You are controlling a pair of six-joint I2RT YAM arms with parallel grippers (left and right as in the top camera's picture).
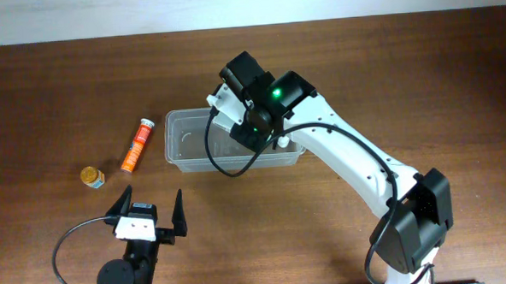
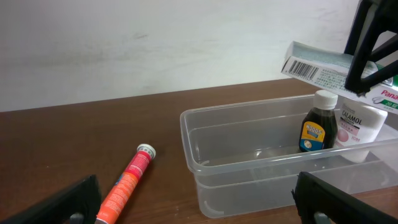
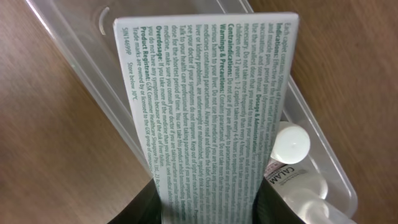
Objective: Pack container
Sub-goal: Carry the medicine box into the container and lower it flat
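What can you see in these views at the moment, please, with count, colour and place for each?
container: 1, clear, mid-table
carton: 1, white and green, held over container
dark bottle: 1, brown with white cap, inside container
white bottle: 1, white, inside container beside dark bottle
tube: 1, orange, on table left of container
jar: 1, yellow-lidded, left of tube
table: 1, brown wood
left end effector: 1, black, open, empty
right end effector: 1, black, shut on carton

container (image 1: 189, 143): clear translucent rectangular tub, rounded corners, rimmed, upright, open top, flat on mid-counter (image 1: 361, 60), long side left-right.
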